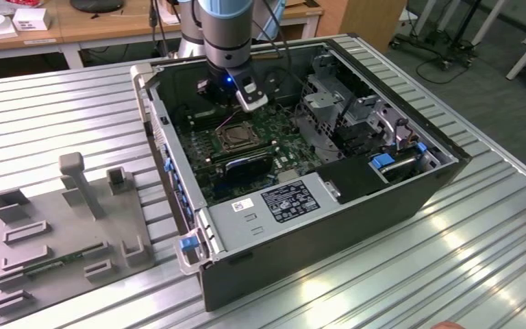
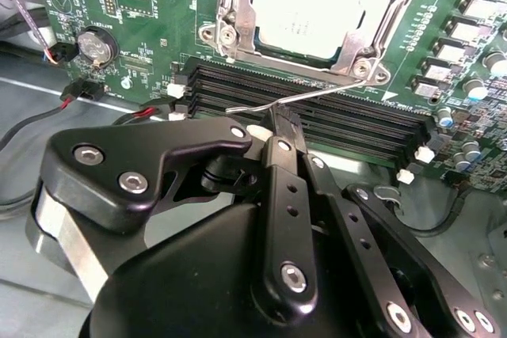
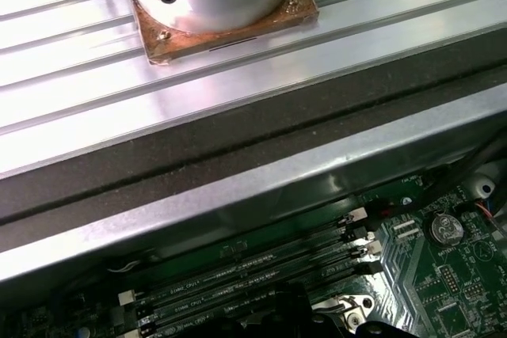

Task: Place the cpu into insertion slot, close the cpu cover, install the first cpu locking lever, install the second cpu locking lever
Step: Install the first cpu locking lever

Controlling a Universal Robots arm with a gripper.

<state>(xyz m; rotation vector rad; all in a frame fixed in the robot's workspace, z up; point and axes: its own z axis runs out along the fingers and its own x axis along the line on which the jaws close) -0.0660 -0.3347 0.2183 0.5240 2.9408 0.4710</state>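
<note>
Cpu (image 2: 305,1) lies seated under the lowered cpu cover (image 2: 230,13). Gripper (image 2: 275,126) fingers are shut empty and press against the wire locking lever (image 2: 333,94), seemingly to clamp that cover.

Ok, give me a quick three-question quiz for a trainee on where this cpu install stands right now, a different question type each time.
1. True or false: the cpu is already seated, with the cpu cover closed over its edges.
2. In the second wrist view, what is the shut, empty pincer pressing against? A) a memory stick B) a thin wire locking lever C) a coin battery
3. Fill in: in the exterior view, the grey fixture tray stands to the exterior view's ____ of the computer case.

Key: 1 true; 2 B; 3 left.
</note>
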